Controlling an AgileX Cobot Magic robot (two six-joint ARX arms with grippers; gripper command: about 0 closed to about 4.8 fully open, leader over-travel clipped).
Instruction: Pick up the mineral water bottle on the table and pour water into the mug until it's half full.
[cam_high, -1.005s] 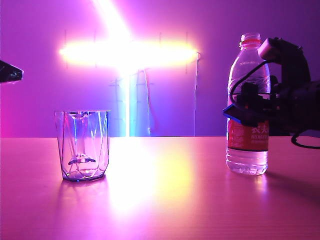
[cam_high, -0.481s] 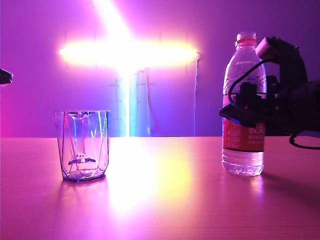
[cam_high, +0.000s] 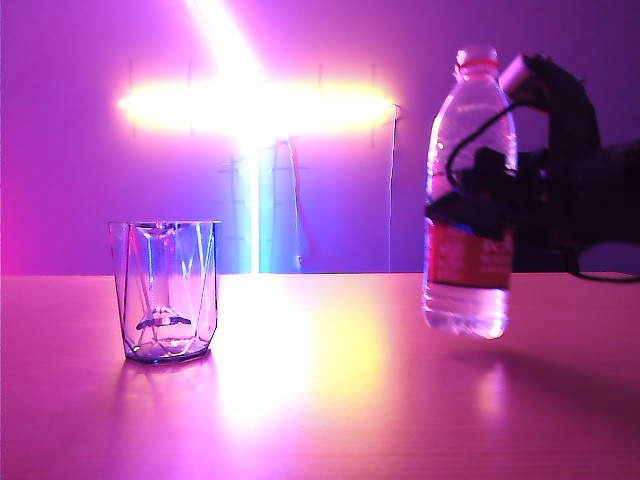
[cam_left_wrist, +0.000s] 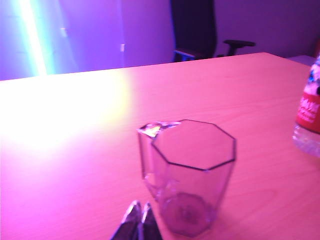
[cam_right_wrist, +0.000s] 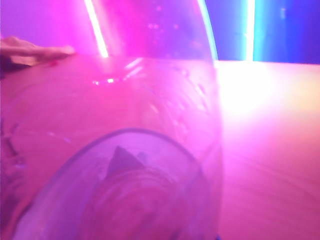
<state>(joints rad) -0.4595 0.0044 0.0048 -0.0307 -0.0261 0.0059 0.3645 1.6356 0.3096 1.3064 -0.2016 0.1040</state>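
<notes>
A: Exterior: right tool (cam_high: 478, 212) clamped on the mineral water bottle (cam_high: 467, 195), clear of the worktop (cam_high: 320, 400), mug (cam_high: 165, 290) well off beside it, ready to pour. Red label unreadable.

B: Left wrist: left tool (cam_left_wrist: 138, 223) pressed together just beside the mug (cam_left_wrist: 189, 175). Right wrist: bottle (cam_right_wrist: 115, 150) fills the view.

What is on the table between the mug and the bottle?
Nothing: the exterior view shows only bare table between the mug and the bottle, held by the right gripper.

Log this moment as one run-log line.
right gripper: shut on mineral water bottle, off table | left gripper: shut, beside mug | pour: not begun
</notes>
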